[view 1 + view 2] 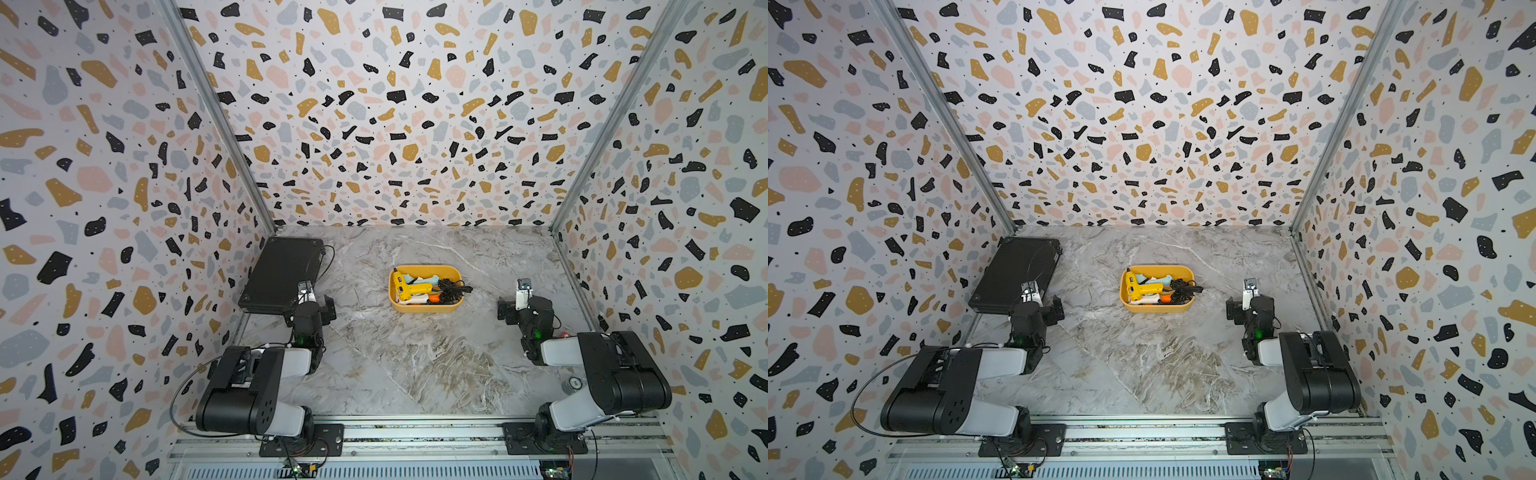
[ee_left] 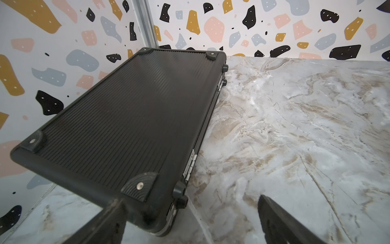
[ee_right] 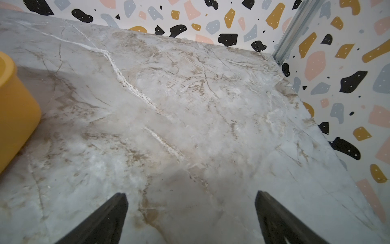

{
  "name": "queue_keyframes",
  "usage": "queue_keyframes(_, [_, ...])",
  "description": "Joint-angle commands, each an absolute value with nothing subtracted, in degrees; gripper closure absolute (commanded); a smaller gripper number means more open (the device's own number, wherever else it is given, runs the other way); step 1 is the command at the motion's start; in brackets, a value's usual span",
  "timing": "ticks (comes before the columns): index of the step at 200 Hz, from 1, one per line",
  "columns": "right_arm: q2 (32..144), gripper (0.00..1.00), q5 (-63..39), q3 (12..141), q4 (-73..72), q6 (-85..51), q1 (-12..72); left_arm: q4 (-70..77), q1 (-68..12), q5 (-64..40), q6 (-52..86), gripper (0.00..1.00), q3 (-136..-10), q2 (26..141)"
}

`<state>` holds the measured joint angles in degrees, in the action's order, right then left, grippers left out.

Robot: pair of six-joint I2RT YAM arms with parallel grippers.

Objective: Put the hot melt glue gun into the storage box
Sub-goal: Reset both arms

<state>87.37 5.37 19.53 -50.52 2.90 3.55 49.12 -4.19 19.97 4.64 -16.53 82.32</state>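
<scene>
Entry, both arms parked near their bases.

- Storage box (image 1: 424,308): mustard-yellow tub just below centre frame in both top views, sitting on the marble table (image 1: 415,365). In the right wrist view only one rounded corner of it (image 3: 14,109) shows, at the left edge.
- Hot melt glue gun (image 1: 409,289): yellow body, already lying inside the box, in its left half. A black cord (image 1: 453,289) is bundled in the right half, and a loop hangs over the right rim. Pale blue, white and orange items lie around the gun; I can't identify them.
- Left gripper (image 2: 190,200): jaws spread wide, nothing between them. One fingertip overlaps the near corner of the flat black case (image 2: 126,118); I can't tell whether it touches.
- Black case: closed, lying at centre left in a top view (image 1: 280,270), against the left wall.
- Right gripper (image 3: 190,193): jaws spread wide, only bare marble between them. It is well apart from the box, at the right of centre.
</scene>
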Motion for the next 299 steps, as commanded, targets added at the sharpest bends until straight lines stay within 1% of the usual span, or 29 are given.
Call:
queue_keyframes(1, [86.4, 0.01, -0.8, 19.7, -50.7, 5.0, 2.8, 51.2, -4.3, 19.6, 3.9, 0.00, -17.3, 82.0])
queue_keyframes(16, [86.0, 0.01, -6.8, 18.1, -53.1, 6.1, 2.0, 51.2, -4.2, 19.6, 4.0, 0.00, -17.3, 81.9])
queue_keyframes(27, [86.3, 0.01, -7.1, 17.9, -53.9, 6.0, 1.7, 51.2, -4.2, 19.6, 4.0, 0.00, -17.3, 81.9])
queue_keyframes(35, [86.6, 0.01, -2.5, 18.6, -53.1, 4.3, 1.7, 51.2, -4.2, 19.7, 4.0, 0.00, -17.3, 81.9])
queue_keyframes(46, [86.2, 0.01, 8.9, 19.8, -50.1, -0.4, 1.7, 51.2, -4.2, 19.7, 3.9, 0.00, -17.3, 82.0])
queue_keyframes(57, [86.6, 0.01, 14.5, 18.2, -53.9, -0.9, 2.5, 51.2, -4.2, 19.7, 3.9, 0.00, -17.3, 82.0])
queue_keyframes(66, [86.7, 0.01, 15.7, 18.8, -52.8, -0.6, 3.2, 51.2, -4.2, 19.7, 3.9, 0.00, -17.3, 82.0])
queue_keyframes(84, [86.8, 0.01, 14.6, 18.7, -53.3, -0.2, 3.2, 51.2, -4.2, 19.6, 4.0, 0.00, -17.3, 81.9])
queue_keyframes(101, [86.6, 0.01, 3.4, 20.5, -49.3, 3.8, 3.3, 51.2, -4.2, 19.6, 3.9, 0.00, -17.3, 82.0])
queue_keyframes(114, [86.6, 0.01, 4.7, 19.2, -51.9, 3.3, 3.2, 51.2, -4.2, 19.6, 4.0, 0.00, -17.3, 82.0])
queue_keyframes(127, [86.5, 0.01, 4.5, 20.3, -49.7, 3.3, 3.2, 51.2, -4.2, 19.6, 3.9, 0.00, -17.3, 82.0])
queue_keyframes(299, [86.7, 0.01, 4.5, 20.1, -50.3, 3.3, 3.2, 51.2, -4.2, 19.6, 3.9, 0.00, -17.3, 82.0])
